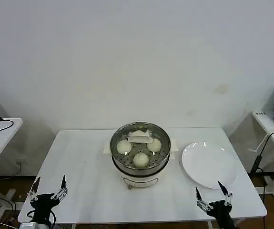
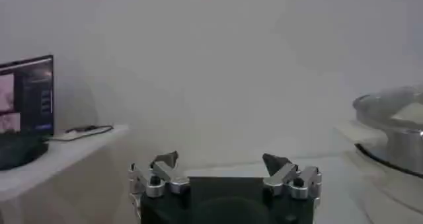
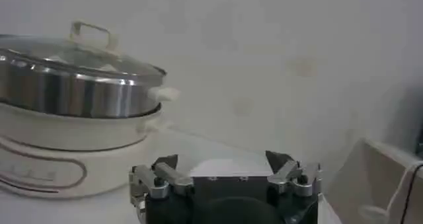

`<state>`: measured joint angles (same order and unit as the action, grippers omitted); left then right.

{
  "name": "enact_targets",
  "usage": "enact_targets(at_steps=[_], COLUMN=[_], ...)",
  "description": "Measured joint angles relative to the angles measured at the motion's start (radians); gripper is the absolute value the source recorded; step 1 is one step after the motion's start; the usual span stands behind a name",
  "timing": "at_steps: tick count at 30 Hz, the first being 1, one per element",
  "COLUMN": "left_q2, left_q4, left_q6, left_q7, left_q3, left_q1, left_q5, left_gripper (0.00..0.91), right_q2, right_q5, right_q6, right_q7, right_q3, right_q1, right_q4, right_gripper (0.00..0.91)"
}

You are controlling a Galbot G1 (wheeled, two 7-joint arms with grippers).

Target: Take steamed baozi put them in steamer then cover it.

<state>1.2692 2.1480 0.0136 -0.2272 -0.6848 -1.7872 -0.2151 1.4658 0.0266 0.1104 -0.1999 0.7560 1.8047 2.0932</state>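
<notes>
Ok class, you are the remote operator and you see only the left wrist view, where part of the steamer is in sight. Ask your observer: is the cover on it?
Observer: Yes. In the head view, the cover sits on the steamer.
Operator: Are there baozi inside?
Observer: Three steamed baozi show through the glass. I cannot tell whether a fourth lies under the handle.
Operator: Where is the right gripper?
Observer: The right gripper is at the table's near edge, jaws open, in front of the white plate and apart from the steamer.
</notes>
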Motion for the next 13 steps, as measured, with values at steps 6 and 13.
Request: enact_targets(at_steps=[6,13], left_q2=[0.006,0.012], left_q4=[-0.002,-0.002], left_q6=[0.006,0.006], left_q7=[0.006,0.012], left_q3=[0.004,0.005], left_q1=[-0.018,-0.034], left_q5=[-0.003,-0.001], left_gripper=[0.907,0.907], right_q2=[-0.008,-0.016], right_q5=[-0.012,-0.021], right_q6=[-0.017,-0.046], right_q7=[0.005,0.014], right_q3=[-0.015,-0.032], right_q1=[0.005,0.006], right_q4=[0.009,0.019], right_gripper=[0.907,0.907])
